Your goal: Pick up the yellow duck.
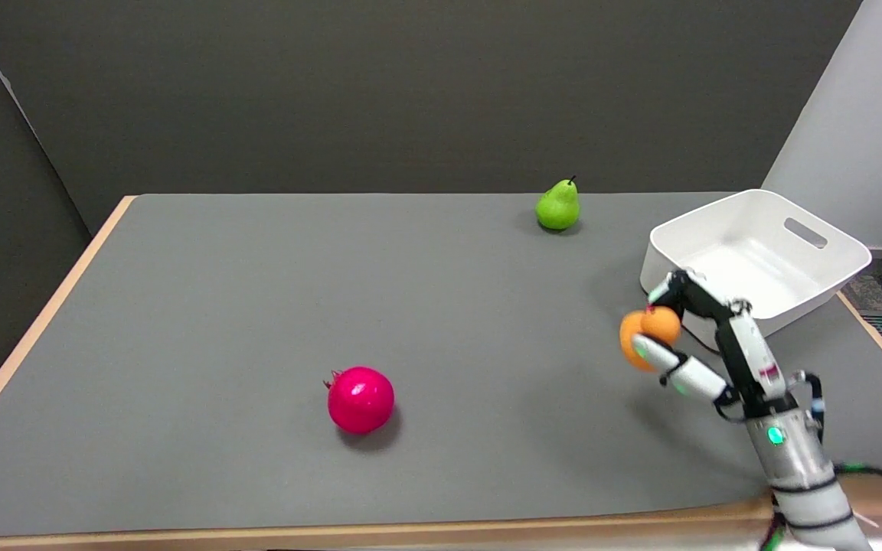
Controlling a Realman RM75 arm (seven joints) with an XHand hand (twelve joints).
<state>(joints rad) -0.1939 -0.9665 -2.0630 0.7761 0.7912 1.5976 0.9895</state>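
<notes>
The yellow duck (646, 334) looks orange-yellow and rounded, and it hangs above the grey table (257, 306) at the right side. My right hand (697, 344) grips it, with one finger over its top and the thumb under its lower side. The arm comes in from the lower right corner. The side of the duck facing the palm is hidden.
A white bin (759, 256) with a handle slot stands just behind the hand at the right edge. A green pear (558, 205) sits at the far side. A pink-red pomegranate (360, 399) lies near the front middle. The table's wooden rim runs along front and left.
</notes>
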